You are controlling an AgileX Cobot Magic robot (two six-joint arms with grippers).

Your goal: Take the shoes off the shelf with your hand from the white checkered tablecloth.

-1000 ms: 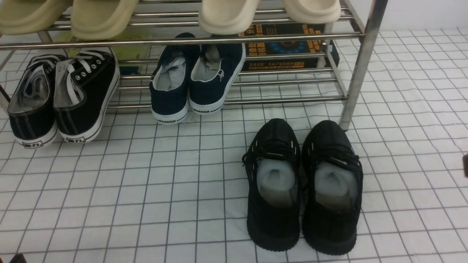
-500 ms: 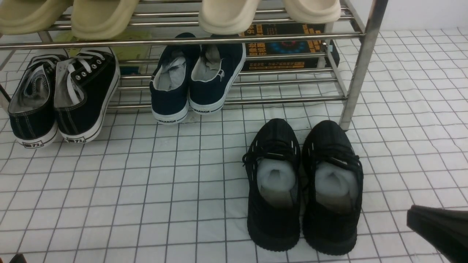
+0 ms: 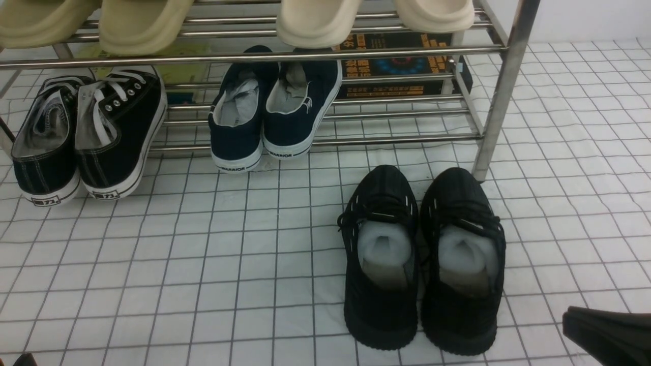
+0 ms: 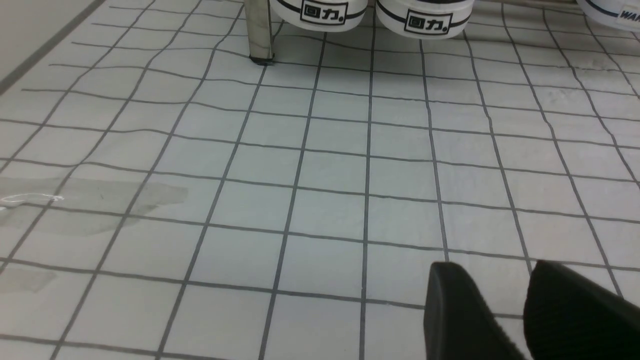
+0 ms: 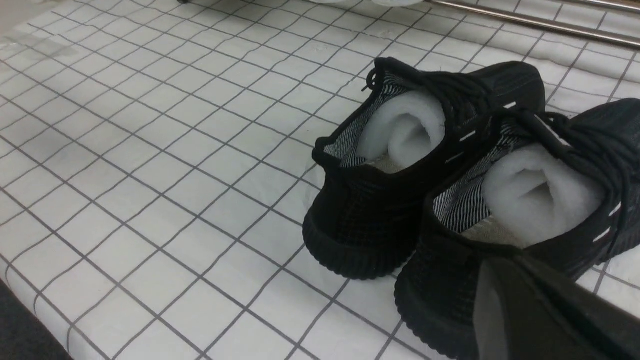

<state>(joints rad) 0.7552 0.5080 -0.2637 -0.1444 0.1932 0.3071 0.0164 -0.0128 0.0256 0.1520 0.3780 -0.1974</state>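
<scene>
The all-black knit shoes (image 3: pixel 381 310) stand side by side on the white checkered tablecloth (image 3: pixel 203 254), just in front of the silver shelf (image 3: pixel 501 96), heels toward me, white paper stuffing inside. They also show in the right wrist view (image 5: pixel 370 220). My right gripper (image 3: pixel 569 319) is a dark wedge at the lower right, a little right of the right shoe's heel and apart from it; in its wrist view (image 5: pixel 492 272) the jaws look pressed together and empty. My left gripper (image 4: pixel 492 265) hovers over bare cloth, jaws slightly apart and empty.
On the shelf's lower tier sit a black canvas pair with white laces (image 3: pixel 86 132) and a navy white-soled pair (image 3: pixel 272 112). Beige slippers (image 3: pixel 315 20) lie on the upper tier. A dark printed box (image 3: pixel 396 66) stands behind the shelf.
My right gripper has come into the front view from the right edge to the lower right corner, near the right shoe's heel. The shoes have not moved.
</scene>
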